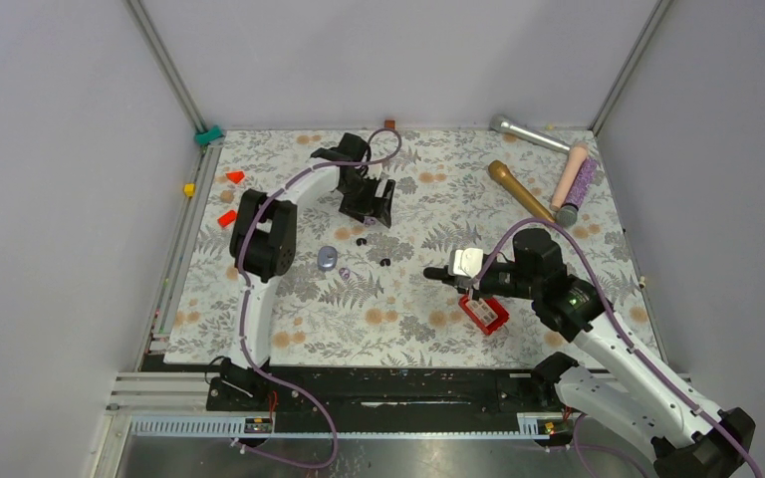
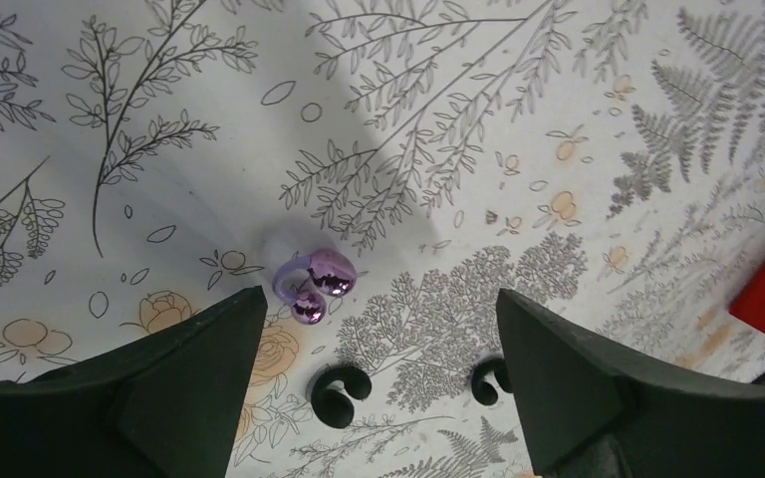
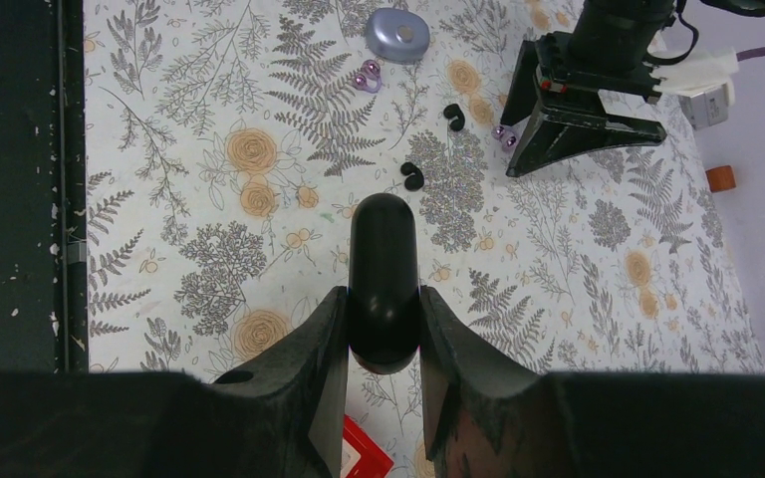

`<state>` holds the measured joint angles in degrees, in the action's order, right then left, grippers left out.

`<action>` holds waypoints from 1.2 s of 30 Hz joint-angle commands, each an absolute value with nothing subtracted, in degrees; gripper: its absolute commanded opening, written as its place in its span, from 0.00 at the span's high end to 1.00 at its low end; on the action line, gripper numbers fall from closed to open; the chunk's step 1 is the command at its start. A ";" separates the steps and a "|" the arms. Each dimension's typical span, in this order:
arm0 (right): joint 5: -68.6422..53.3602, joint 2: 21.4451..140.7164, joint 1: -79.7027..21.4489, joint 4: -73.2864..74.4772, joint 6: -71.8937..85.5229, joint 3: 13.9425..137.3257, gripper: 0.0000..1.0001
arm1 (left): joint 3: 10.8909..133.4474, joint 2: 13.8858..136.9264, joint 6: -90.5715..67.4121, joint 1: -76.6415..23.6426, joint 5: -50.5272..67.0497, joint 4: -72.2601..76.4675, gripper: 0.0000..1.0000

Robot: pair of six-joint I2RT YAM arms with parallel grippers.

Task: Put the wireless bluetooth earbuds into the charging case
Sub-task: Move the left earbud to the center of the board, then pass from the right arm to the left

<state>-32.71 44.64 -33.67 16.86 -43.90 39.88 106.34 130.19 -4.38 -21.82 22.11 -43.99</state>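
Note:
My left gripper (image 2: 379,299) hangs open just above the mat (image 1: 289,299). One pale purple earbud (image 2: 314,284) lies by its left fingertip, and two black earbuds (image 2: 339,395) (image 2: 488,380) lie between the jaws, none of them touched. My right gripper (image 3: 383,299) is shut on a black charging case (image 3: 383,269), held above the mat near the middle (image 1: 436,273). The right wrist view shows a second purple earbud (image 3: 367,78) beside a lilac-grey oval case (image 3: 396,35), and both black earbuds (image 3: 413,176) (image 3: 454,115).
A red block (image 1: 484,313) lies under the right wrist. Small red pieces (image 1: 227,218) sit at the left edge. Microphones, gold (image 1: 520,189), silver (image 1: 528,132) and pink (image 1: 570,176), lie at the back right. Walls enclose the mat.

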 commanded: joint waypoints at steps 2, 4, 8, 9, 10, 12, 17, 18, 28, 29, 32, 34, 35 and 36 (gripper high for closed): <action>-36.14 45.14 -33.13 14.75 -40.54 41.45 1.00 | 108.20 119.90 -2.32 -18.84 28.33 -42.63 0.04; -36.93 46.28 -33.13 14.78 -39.19 42.19 1.00 | 107.98 116.03 -0.87 -17.78 31.07 -41.72 0.02; -38.50 49.07 -33.12 13.73 -34.21 44.32 1.00 | 105.80 107.32 4.48 -16.93 37.04 -41.65 0.01; -38.90 49.84 -33.13 13.43 -32.46 45.27 1.00 | 104.52 105.13 6.58 -16.88 39.65 -41.72 0.01; -39.38 50.93 -33.13 13.37 -30.86 46.45 1.00 | 102.81 102.64 8.11 -16.80 42.10 -41.62 0.01; -40.15 53.23 -33.13 13.42 -26.83 49.26 1.00 | 98.94 97.98 10.42 -16.83 47.18 -40.78 0.01; -39.94 59.09 -33.13 9.25 -15.61 54.88 1.00 | 87.89 86.41 17.86 -16.82 59.28 -38.96 0.01; -39.80 60.21 -33.13 7.59 -12.71 55.58 1.00 | 85.88 84.51 19.38 -16.87 61.35 -38.80 0.01; -42.73 64.40 -30.83 -14.55 9.08 51.62 1.00 | 75.64 80.46 20.74 -16.87 73.05 -33.75 0.01; -42.72 63.87 -30.37 -17.27 10.79 49.93 1.00 | 75.50 81.18 20.68 -16.93 74.86 -33.79 0.01; -42.72 62.87 -28.30 -26.01 17.06 45.26 1.00 | 75.58 83.10 20.44 -18.25 78.00 -33.89 0.01; -42.82 62.94 -27.06 -30.88 21.27 43.20 1.00 | 75.69 83.72 20.50 -19.96 77.71 -33.84 0.01; -43.07 63.17 -26.71 -33.61 23.55 42.37 1.00 | 75.68 83.88 20.52 -21.06 77.29 -33.88 0.01; -43.47 63.42 -26.38 -36.56 25.85 41.55 1.00 | 75.71 84.06 20.50 -22.11 76.76 -33.78 0.01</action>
<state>-41.56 64.27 -28.01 -19.84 13.89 43.92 75.46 83.31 19.09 -18.63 72.69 -36.29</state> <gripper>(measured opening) 0.329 0.985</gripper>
